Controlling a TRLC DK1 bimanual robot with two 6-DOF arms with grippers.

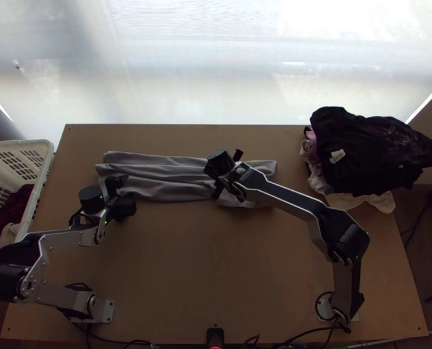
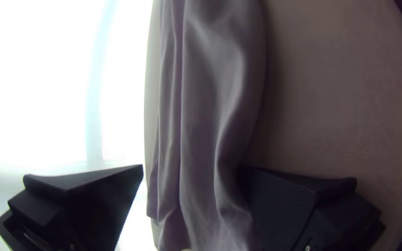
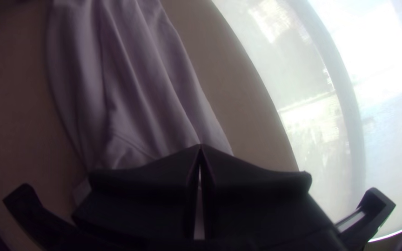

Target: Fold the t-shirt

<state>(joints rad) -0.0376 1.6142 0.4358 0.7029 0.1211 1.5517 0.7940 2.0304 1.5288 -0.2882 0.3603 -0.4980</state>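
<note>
The grey t-shirt lies across the table's far half as a long, narrow band with lengthwise folds. My left gripper is at the band's left end, near its front edge. In the left wrist view the left gripper stands open, its fingers on either side of the rumpled t-shirt. Over the band's right part is my right gripper. In the right wrist view the right gripper is shut, its tips together above the t-shirt; I cannot tell if cloth is pinched.
A pile of dark and pale clothes lies at the table's far right corner. A white basket with dark red cloth stands beyond the left edge. Bare wood lies between the arms, with cables along the near edge.
</note>
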